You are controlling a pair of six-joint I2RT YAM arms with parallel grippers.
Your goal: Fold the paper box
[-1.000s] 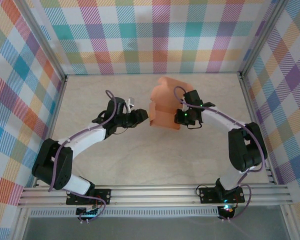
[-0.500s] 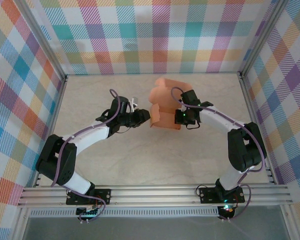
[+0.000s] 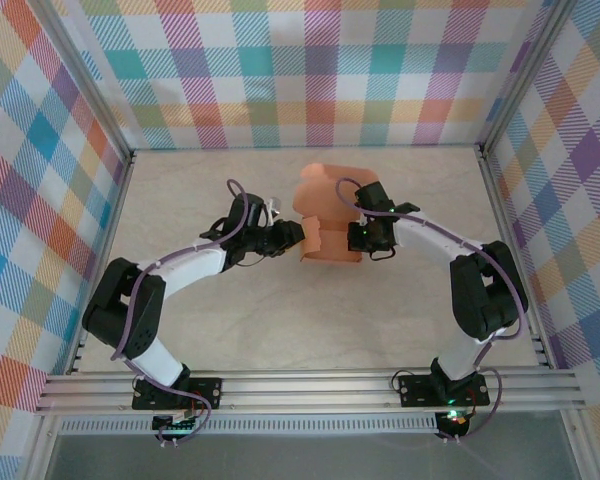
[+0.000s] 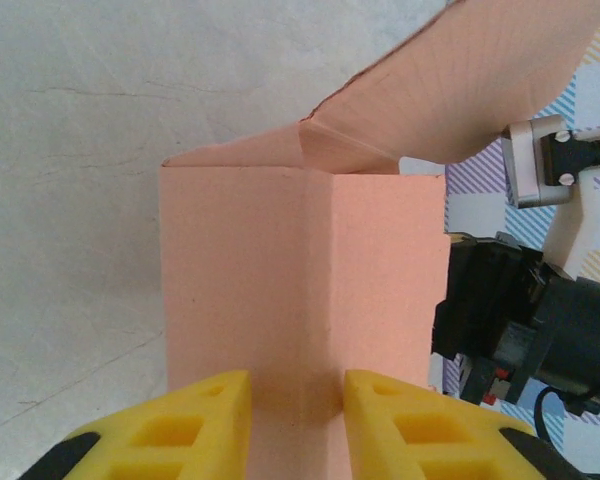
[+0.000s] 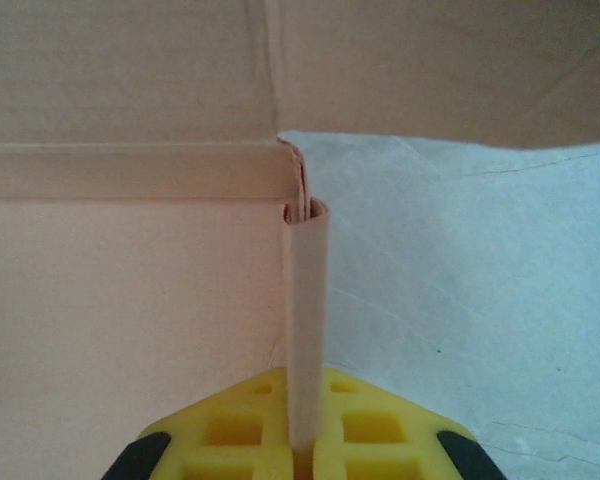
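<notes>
Change: since the earlier frame the left arm's elbow has swung in toward the middle and its jaws have narrowed toward the card. The paper box (image 3: 330, 218) has barely shifted.
Left gripper (image 3: 292, 237): it sits left of centre above the desk (image 3: 280, 320) and points right. Its jaws are part open and closing in front of a vertical fold at the box's left edge (from the left wrist, card fills the gap between the two yellow pads).
Paper box: salmon-orange card, half formed, between the two grippers at mid-desk, a little toward the back wall. One creased panel stands upright facing the left wrist camera, and a larger flap rises behind it and leans away. Whether its lower edge touches the desk I cannot tell.
Right gripper (image 3: 357, 237): it is just right of the box and points left. Its jaws are clenched on a thin doubled strip of card, seen edge-on from the right wrist, whose curled tip meets a horizontal fold.
Desk: a pale marbled surface, bare around the arms and fenced by plaid walls (image 3: 310, 70).
</notes>
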